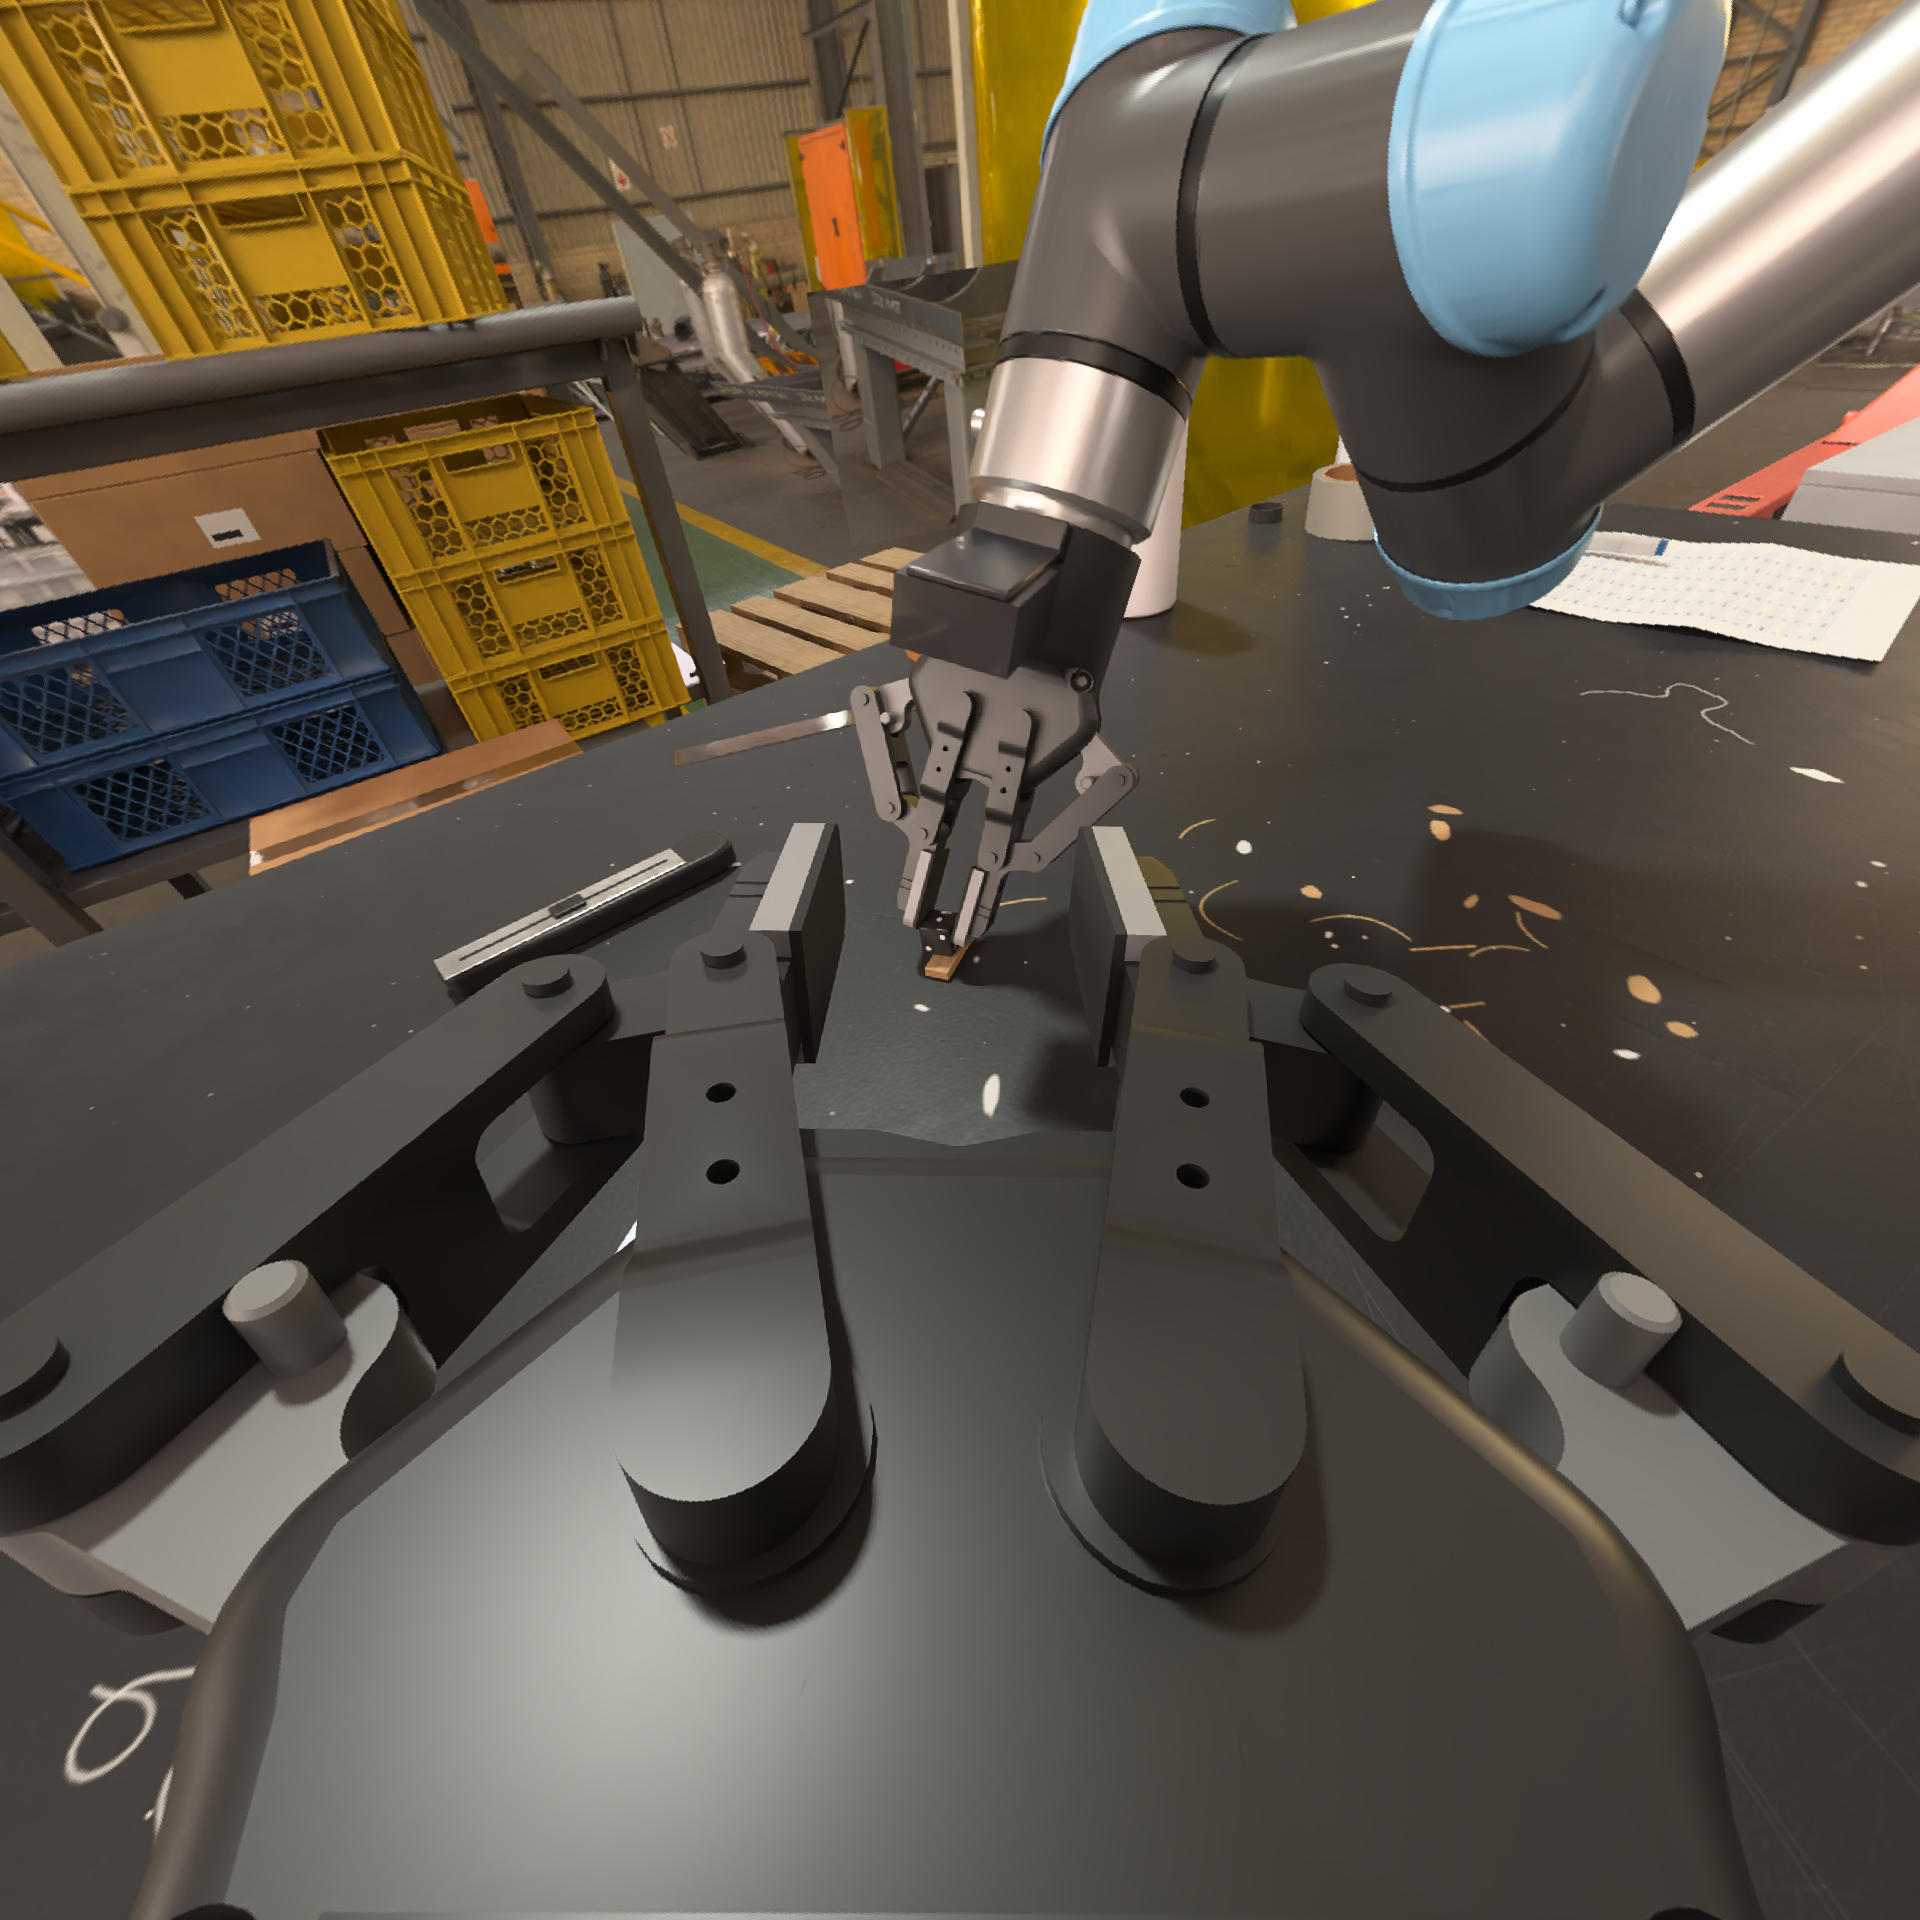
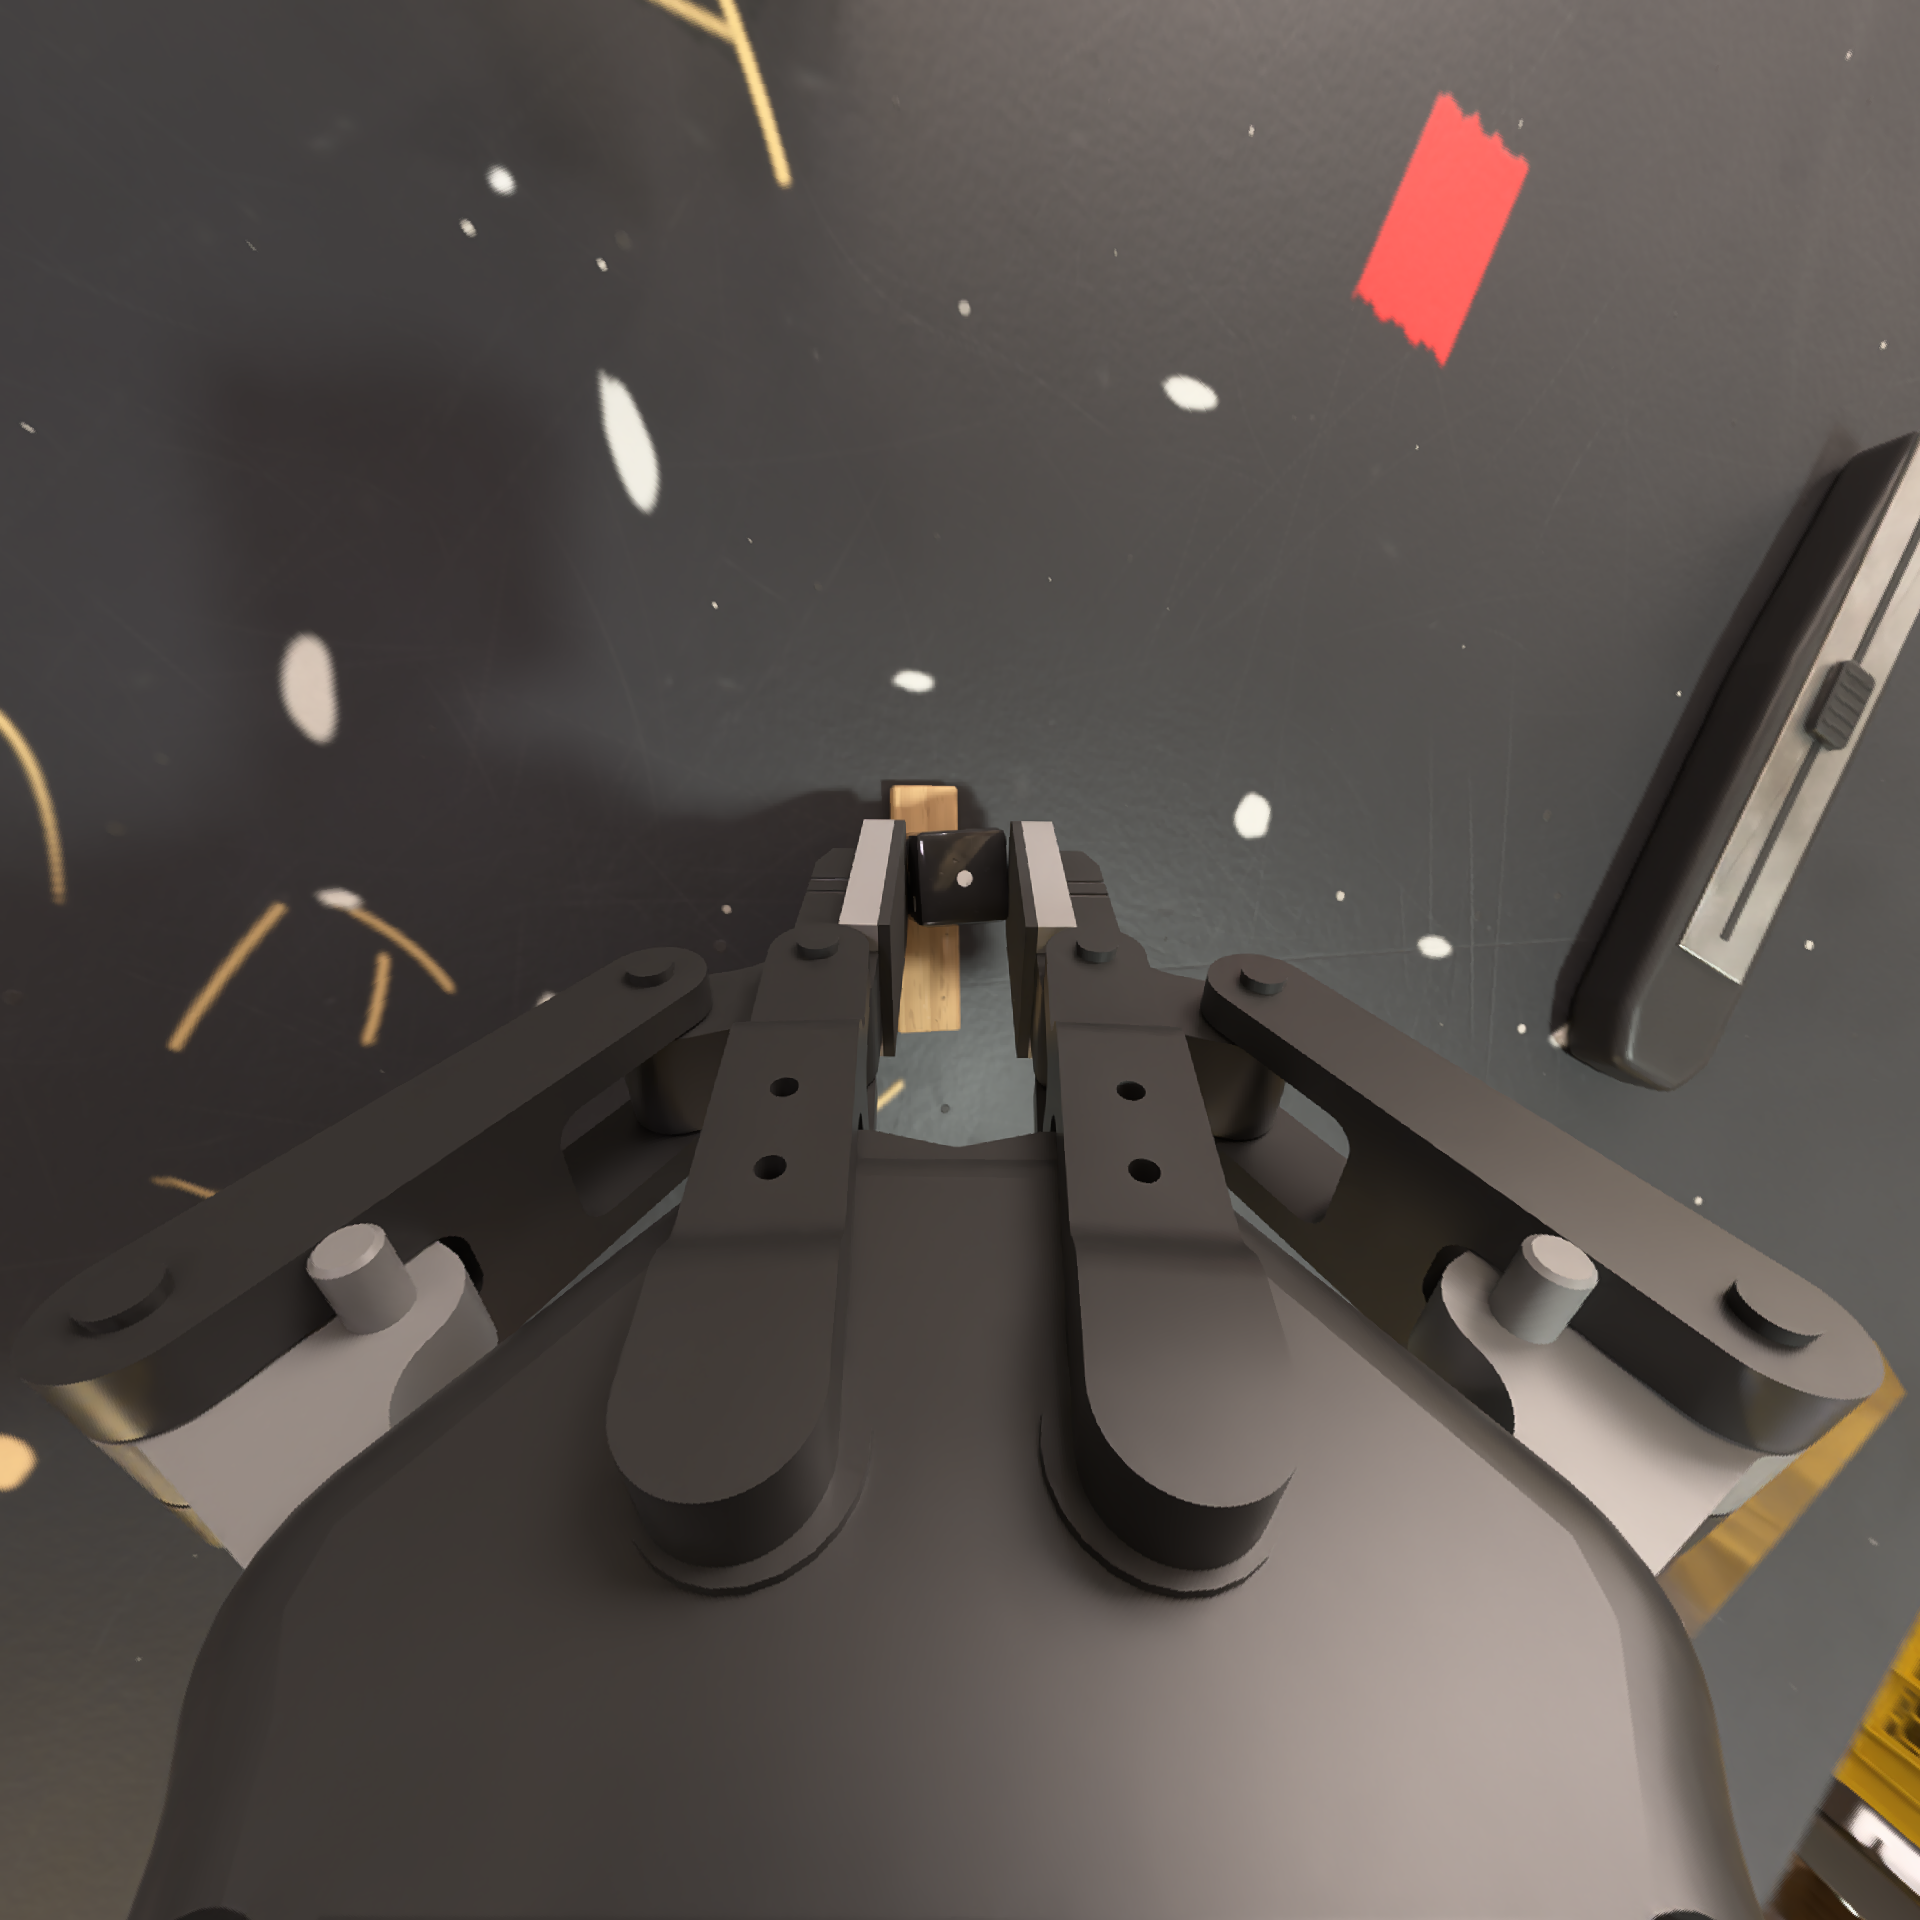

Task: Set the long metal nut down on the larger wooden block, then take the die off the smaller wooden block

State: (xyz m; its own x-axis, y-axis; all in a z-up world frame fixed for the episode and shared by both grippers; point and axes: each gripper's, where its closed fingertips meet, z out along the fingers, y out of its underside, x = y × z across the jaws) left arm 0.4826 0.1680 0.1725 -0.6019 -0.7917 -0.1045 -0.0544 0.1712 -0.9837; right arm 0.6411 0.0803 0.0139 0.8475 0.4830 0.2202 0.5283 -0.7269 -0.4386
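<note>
Right gripper (image 2: 954,883) fingers straddling black die (image 2: 958,878) on small wooden block (image 2: 928,992) — contact unclear; left gripper (image 1: 961,914) fingers spread, empty.

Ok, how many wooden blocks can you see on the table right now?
1. A small wooden block lies under the black die, between the right gripper fingers. The larger block and the long nut aren't visible; they may be outside both views.

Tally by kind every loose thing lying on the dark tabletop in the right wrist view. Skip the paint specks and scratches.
die: 1
wooden block: 1
utility knife: 1
red tape strip: 1
Total: 4
</note>
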